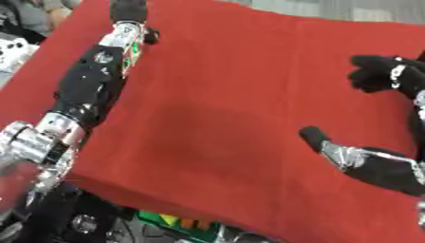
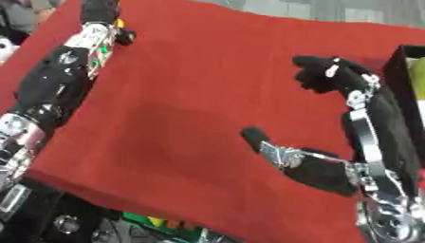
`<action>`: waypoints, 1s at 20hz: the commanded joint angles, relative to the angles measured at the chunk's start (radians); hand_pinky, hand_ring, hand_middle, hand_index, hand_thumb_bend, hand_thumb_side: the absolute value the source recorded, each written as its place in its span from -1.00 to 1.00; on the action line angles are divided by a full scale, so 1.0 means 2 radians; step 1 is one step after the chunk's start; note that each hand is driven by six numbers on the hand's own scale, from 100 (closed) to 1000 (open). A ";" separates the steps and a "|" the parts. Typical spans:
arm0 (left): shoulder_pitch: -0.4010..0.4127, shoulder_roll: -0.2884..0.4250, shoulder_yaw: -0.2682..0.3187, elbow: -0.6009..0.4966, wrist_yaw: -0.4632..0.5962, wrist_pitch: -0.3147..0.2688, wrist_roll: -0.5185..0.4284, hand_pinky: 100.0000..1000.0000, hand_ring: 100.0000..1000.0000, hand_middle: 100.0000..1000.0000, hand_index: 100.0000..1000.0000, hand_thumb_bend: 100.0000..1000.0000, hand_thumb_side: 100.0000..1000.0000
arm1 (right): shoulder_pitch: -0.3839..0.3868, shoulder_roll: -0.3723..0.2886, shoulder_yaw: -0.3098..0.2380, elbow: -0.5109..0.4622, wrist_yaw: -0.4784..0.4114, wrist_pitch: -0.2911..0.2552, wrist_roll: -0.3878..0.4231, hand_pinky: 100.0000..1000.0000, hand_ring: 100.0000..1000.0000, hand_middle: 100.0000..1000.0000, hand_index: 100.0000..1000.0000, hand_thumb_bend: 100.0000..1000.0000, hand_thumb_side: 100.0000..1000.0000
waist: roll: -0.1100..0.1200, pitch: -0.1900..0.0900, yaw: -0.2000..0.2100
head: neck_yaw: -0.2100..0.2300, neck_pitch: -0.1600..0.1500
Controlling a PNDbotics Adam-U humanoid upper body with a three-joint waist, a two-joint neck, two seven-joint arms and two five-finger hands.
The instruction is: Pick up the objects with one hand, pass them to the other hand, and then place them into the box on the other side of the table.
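My left arm stretches up along the left side of the red cloth, and my left hand reaches the far left corner, partly cut off by the top edge. A small yellow spot shows right beside that hand; I cannot make out what it is. My right hand hovers over the right side of the cloth, open, its fingers arched toward the thumb with nothing between them. The black box stands just right of this hand, at the right edge of the right eye view.
The cloth's front edge runs from lower left to lower right. Below it sit green and yellow things among dark hardware. White and grey objects lie beyond the cloth's left edge.
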 commanded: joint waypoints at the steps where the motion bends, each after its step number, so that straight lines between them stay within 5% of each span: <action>1: -0.010 0.036 0.008 -0.002 -0.008 -0.001 -0.021 0.62 0.56 0.55 0.72 -0.21 -1.00 | -0.005 0.004 0.001 0.004 0.006 -0.006 -0.011 0.13 0.16 0.11 0.54 0.16 -0.22 | 0.003 -0.005 0.000 | -0.004 -0.001; 11: -0.002 0.043 0.016 0.005 -0.002 -0.020 -0.115 0.56 0.47 0.46 0.62 -0.36 -1.00 | -0.005 0.005 0.002 0.011 0.009 -0.010 -0.015 0.13 0.20 0.11 0.53 0.16 -0.21 | 0.000 -0.005 0.000 | -0.001 -0.001; 20: 0.003 0.040 0.018 0.004 0.002 0.007 -0.059 0.54 0.44 0.43 0.59 -0.44 -1.00 | -0.004 0.005 0.002 0.009 0.007 -0.009 -0.011 0.13 0.26 0.11 0.53 0.16 -0.22 | -0.007 -0.002 -0.002 | -0.001 -0.001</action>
